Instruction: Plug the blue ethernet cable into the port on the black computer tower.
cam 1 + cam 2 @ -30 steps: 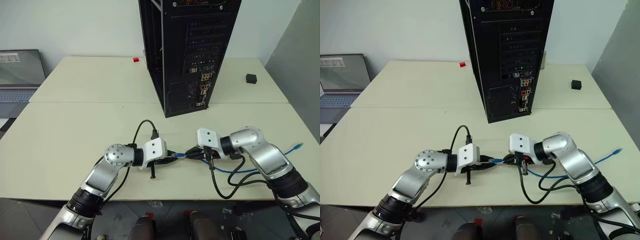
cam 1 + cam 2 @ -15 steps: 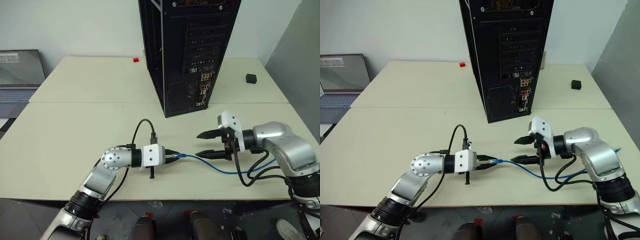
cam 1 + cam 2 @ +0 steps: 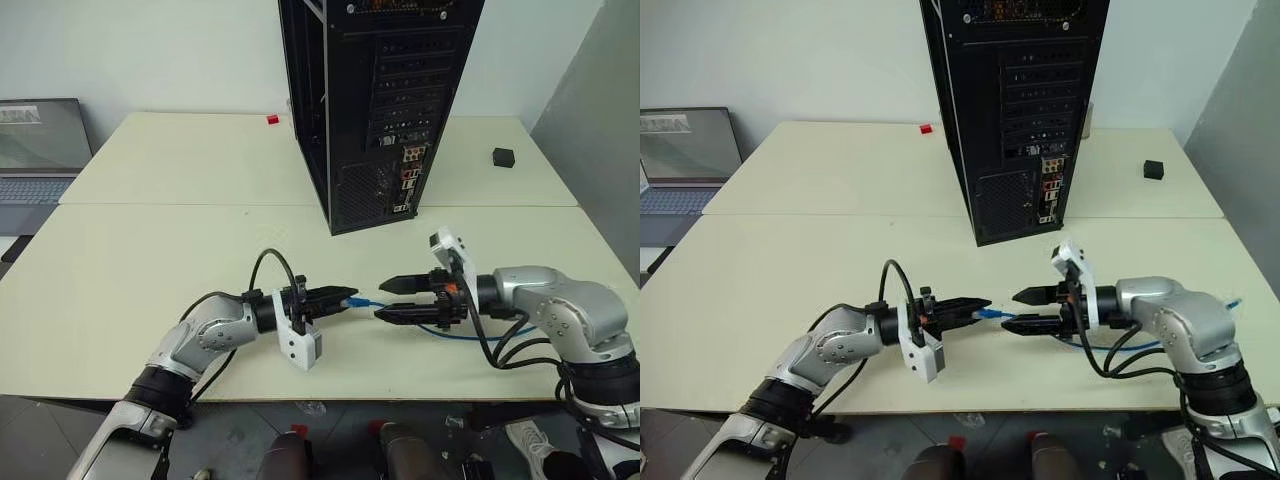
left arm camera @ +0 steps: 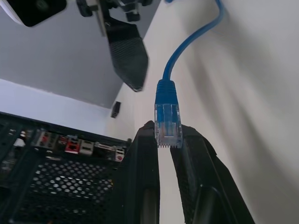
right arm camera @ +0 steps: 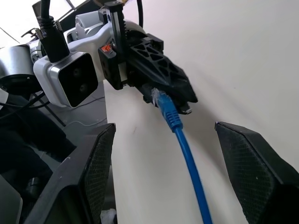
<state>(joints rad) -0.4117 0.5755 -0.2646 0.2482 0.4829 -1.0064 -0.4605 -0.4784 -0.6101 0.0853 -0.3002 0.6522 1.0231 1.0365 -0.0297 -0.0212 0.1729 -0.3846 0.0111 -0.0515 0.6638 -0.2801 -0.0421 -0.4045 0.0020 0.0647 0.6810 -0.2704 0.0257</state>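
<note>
Cable, bright blue, pinched at its clear plug between the closed fingers of the left gripper, just above the table, then running right, sagging onto the tabletop under the right arm and out toward the right edge. Held near the front edge of the table, plug end pointing left, away from the other gripper.

Tower upright farther back, near the seam between the two tabletops, rear panel with slot covers, mesh grille and coloured sockets facing the grippers. Bare tabletop between tower and grippers, and wide bare stretches to the left. Small red thing just left of the tower at the back; small black block well to the right of it. Laptop off the table's left side, lid up. Grey wall close along the right edge.

No readable writing or brand marks anywhere.

Left arm bent in from the left, gripper level and pointing right, white camera block hanging below the wrist. Right gripper level and pointing left, fingers spread wide with nothing between them, one above and one below the line of the cable, tips just beside the left gripper's tips but apart from them.
</note>
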